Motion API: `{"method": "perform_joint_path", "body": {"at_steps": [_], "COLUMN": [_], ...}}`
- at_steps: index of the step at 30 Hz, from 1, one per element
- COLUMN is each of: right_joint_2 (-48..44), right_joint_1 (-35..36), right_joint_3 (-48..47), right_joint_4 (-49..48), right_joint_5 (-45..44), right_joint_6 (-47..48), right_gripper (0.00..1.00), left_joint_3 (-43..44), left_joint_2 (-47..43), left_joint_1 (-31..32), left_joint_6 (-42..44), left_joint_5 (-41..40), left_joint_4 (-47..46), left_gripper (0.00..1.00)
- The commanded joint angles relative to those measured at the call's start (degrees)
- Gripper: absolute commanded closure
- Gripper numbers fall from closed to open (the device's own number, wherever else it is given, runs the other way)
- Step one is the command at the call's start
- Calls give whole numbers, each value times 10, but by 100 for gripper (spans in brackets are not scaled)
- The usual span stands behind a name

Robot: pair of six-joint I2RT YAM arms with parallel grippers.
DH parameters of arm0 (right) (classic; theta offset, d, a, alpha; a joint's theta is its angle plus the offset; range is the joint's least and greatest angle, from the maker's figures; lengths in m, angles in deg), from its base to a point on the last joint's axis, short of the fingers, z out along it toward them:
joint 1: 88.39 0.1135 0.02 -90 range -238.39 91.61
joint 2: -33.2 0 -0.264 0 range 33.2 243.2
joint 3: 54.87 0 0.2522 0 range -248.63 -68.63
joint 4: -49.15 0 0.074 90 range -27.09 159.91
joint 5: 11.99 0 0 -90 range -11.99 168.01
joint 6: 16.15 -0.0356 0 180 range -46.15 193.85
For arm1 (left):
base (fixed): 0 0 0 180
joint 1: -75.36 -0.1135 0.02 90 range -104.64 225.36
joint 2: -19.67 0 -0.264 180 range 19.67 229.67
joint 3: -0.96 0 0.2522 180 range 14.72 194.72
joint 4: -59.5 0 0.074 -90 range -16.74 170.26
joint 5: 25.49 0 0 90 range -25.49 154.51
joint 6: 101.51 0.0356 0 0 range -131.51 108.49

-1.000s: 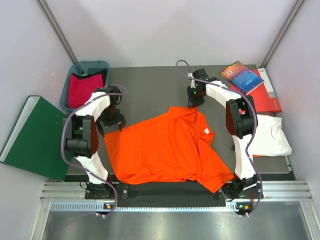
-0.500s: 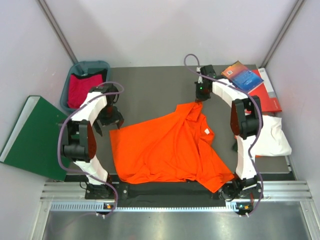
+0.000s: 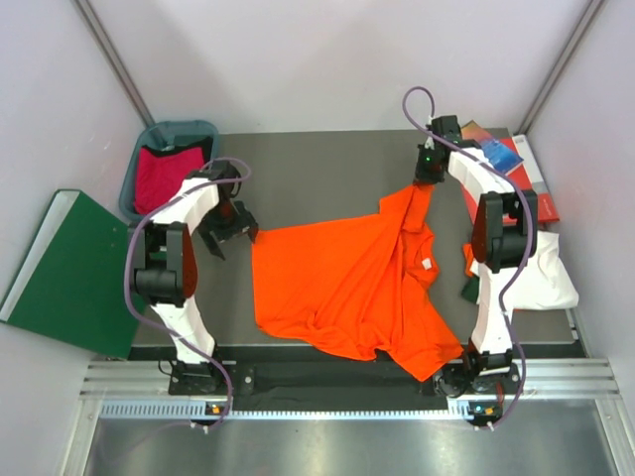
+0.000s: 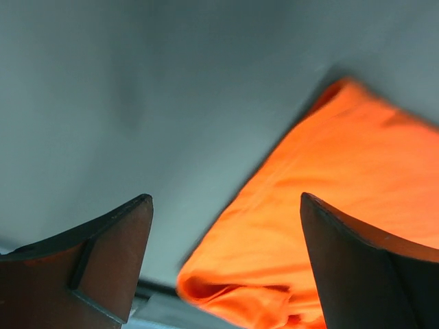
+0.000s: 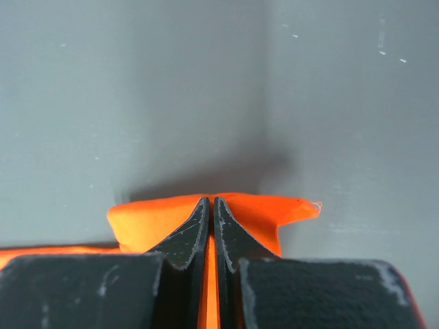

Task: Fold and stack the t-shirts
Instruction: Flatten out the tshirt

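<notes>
A bright orange t-shirt (image 3: 347,283) lies rumpled across the middle of the grey table (image 3: 308,169). My right gripper (image 3: 426,180) is shut on its far upper corner, drawing the cloth into a point toward the back right. In the right wrist view the pads (image 5: 210,201) pinch a fold of orange fabric (image 5: 257,209). My left gripper (image 3: 236,230) stands open just left of the shirt's left edge. In the left wrist view the gripper (image 4: 226,197) is wide, and a rolled orange hem (image 4: 309,233) lies between and beyond the fingers, untouched.
A teal bin (image 3: 203,129) at the back left holds a crimson shirt (image 3: 159,177). A white shirt (image 3: 544,268) lies at the right with a dark green scrap (image 3: 470,291) beside it. Red and blue books (image 3: 516,169) sit back right. A green board (image 3: 69,268) leans at the left.
My right gripper closed on the shirt's upper corner and dragged it back and to the right; the shirt's left and upper parts slid right, away from the left gripper, which stayed open.
</notes>
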Motion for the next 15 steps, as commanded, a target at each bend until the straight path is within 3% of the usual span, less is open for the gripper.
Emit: {"method": "perform_joint_path", "body": {"at_steps": [1, 12, 15], "right_joint_2": [-36, -50, -52], "right_joint_1": [5, 10, 10], "right_joint_3": [11, 21, 20], "right_joint_4": [-33, -31, -28], "right_joint_5": [23, 27, 24], "right_joint_6": [-7, -4, -4], "right_gripper": [100, 100, 100], "left_joint_3": [-8, 13, 28], "left_joint_2": [19, 99, 121], "left_joint_1": [7, 32, 46], "left_joint_6": [-2, 14, 19], "left_joint_5": [68, 71, 58], "left_joint_4": [-100, -151, -148], "left_gripper": [8, 11, 24]}}
